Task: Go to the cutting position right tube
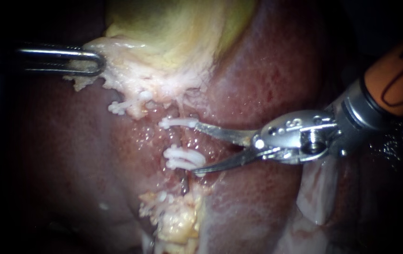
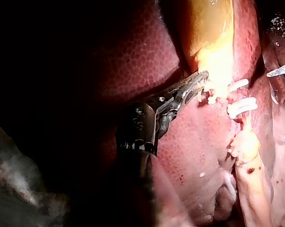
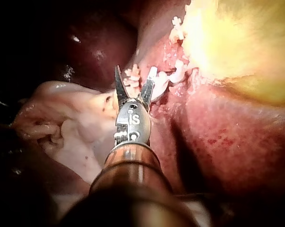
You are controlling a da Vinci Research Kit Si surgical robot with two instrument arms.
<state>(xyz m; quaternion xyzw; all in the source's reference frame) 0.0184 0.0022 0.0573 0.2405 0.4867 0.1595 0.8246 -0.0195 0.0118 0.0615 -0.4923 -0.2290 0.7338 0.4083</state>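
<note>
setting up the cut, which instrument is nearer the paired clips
Right. The right instrument straddles the paired clips, open; the left instrument grips the gallbladder, far off.

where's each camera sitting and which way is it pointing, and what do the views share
Endoscope view: close above the tissue, facing liver and gallbladder; left instrument enters from the left, right instrument from the right.
Left wrist view: on the left arm, looking along the left instrument to the gallbladder's edge.
Right wrist view: on the right arm, looking along the right instrument to the clips.
Shared: all three show the white clips and the gallbladder.
</note>
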